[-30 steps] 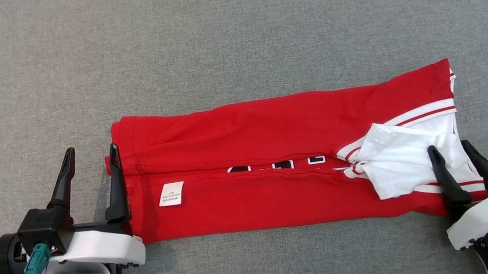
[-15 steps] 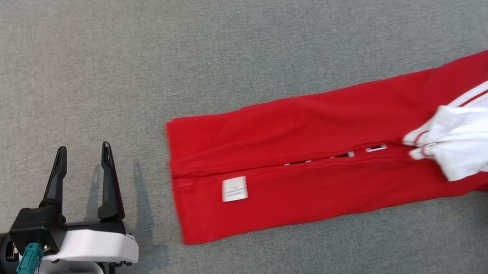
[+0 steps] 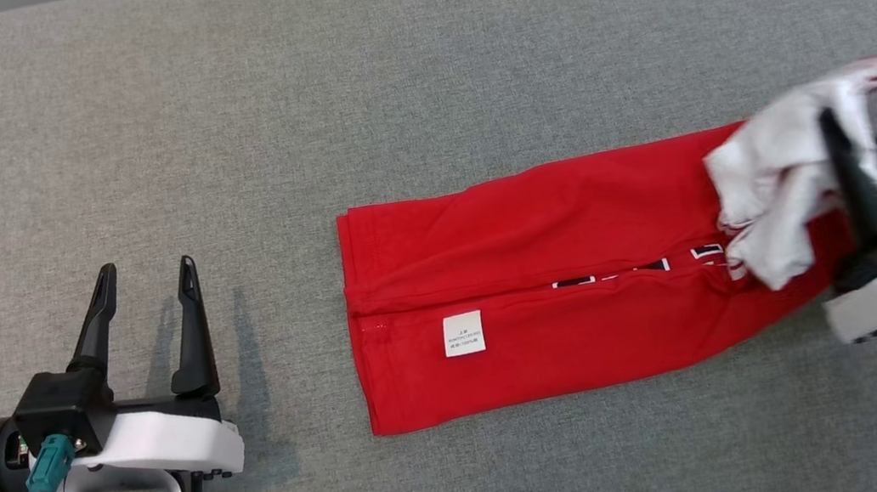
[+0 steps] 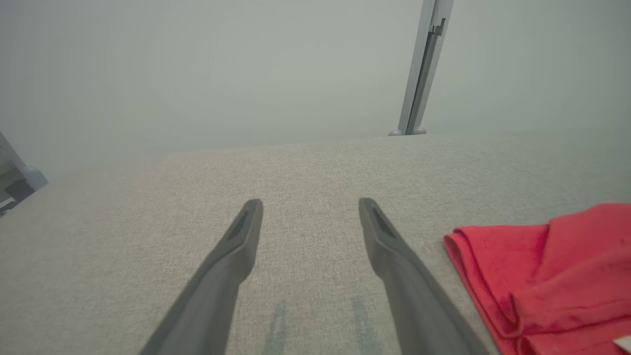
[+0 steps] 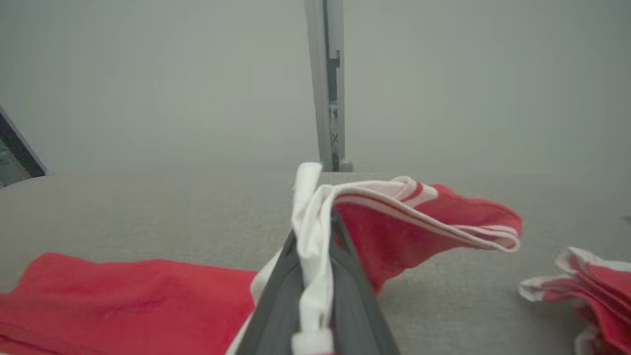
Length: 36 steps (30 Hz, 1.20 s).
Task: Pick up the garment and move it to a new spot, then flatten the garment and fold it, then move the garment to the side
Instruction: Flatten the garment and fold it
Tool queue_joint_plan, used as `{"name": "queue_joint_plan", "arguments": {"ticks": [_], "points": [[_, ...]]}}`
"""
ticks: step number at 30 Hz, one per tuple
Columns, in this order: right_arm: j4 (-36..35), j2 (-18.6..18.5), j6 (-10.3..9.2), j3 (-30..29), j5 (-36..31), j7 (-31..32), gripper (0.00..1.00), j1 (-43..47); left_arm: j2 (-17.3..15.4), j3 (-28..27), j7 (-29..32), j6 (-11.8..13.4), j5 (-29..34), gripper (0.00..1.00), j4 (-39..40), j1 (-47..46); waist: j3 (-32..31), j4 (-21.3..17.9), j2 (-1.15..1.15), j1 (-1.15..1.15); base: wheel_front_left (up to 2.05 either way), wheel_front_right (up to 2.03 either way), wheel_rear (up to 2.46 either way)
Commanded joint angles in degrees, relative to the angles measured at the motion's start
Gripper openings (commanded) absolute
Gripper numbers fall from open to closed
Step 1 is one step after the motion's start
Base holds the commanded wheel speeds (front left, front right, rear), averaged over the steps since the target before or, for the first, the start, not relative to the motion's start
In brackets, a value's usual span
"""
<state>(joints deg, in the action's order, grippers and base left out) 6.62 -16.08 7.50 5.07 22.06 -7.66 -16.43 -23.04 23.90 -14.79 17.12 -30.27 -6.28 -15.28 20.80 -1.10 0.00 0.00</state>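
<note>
The red shirt [image 3: 552, 324] is already folded into a long strip right of centre on the grey table [image 3: 380, 74], right gripper [image 3: 852, 136] pinching its white-trimmed right end up off the surface, left gripper [image 3: 146, 267] spread and empty off to the left, so I'd guess more folding plus the move aside remain.

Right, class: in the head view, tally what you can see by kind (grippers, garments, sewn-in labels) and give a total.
Grippers: 2, the left gripper and the right gripper
Garments: 1, the red garment
Labels: 1, the white label
Total: 4
</note>
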Motion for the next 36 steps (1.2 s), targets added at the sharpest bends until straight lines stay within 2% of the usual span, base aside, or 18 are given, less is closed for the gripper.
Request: {"name": "queue_joint_plan", "arguments": {"ticks": [1,6,10,13,17,20,25,26,27,32,36], "points": [[-1.2,0.5,-0.02,0.9,-0.3,0.5,0.00,-0.4,-0.4,-0.1,0.0,-0.3,0.2,1.00,-0.1,-1.0,-0.1,0.1,0.00,0.00,0.00,0.00,0.00],[-9.2,3.5,-0.01,9.8,-1.1,4.4,0.00,-1.8,-0.1,0.2,0.0,-0.3,0.0,1.00,-0.1,-1.3,0.0,0.6,0.00,0.00,0.00,0.00,0.00],[-10.5,7.7,-0.02,17.3,-0.2,6.1,0.00,-3.6,0.2,0.4,0.0,-0.3,-0.3,1.00,-0.2,-1.6,0.5,1.2,0.00,0.00,0.00,0.00,0.00],[-7.2,10.1,-0.02,22.8,1.0,6.1,0.00,-5.8,0.7,0.6,0.0,-0.5,-0.3,1.00,-0.6,-2.0,0.9,1.8,0.00,0.00,0.00,0.00,0.00],[0.8,11.9,-0.02,28.7,2.6,5.2,0.00,-8.5,1.5,1.3,-0.1,-1.0,-0.1,1.00,-1.3,-2.7,1.5,3.1,0.00,0.00,0.00,0.00,0.00],[6.7,12.7,-0.02,31.1,4.3,3.6,0.00,-9.9,2.0,1.7,-0.2,-1.4,0.1,1.00,-1.9,-3.3,1.8,4.1,0.00,0.00,0.00,0.00,0.00],[12.5,13.0,-0.02,34.3,6.6,1.3,0.01,-12.2,2.4,1.6,-0.2,-1.5,0.4,1.00,-2.5,-3.4,2.1,4.4,0.00,0.00,0.00,0.00,0.00],[13.2,13.0,-0.02,34.9,7.1,0.8,0.41,-12.6,2.4,1.5,-0.2,-1.5,0.4,1.00,-2.6,-3.4,2.1,4.3,0.00,0.00,0.00,0.00,0.00],[13.6,13.1,-0.02,35.6,8.1,0.3,1.00,-12.8,2.4,1.5,-0.3,-1.5,0.5,1.00,-2.7,-3.5,2.1,4.3,0.00,0.00,0.00,0.00,0.00],[12.7,13.1,-0.01,37.9,11.4,-1.6,1.00,-13.8,2.5,1.5,-0.3,-1.5,0.5,1.00,-3.1,-3.3,1.7,4.0,0.00,0.00,0.00,0.00,0.00],[8.5,12.2,-0.02,37.2,11.8,-3.5,1.00,-13.4,2.2,1.2,-0.3,-1.0,0.6,1.00,-3.1,-2.7,0.9,3.4,0.00,0.00,0.00,0.00,0.00]]}}
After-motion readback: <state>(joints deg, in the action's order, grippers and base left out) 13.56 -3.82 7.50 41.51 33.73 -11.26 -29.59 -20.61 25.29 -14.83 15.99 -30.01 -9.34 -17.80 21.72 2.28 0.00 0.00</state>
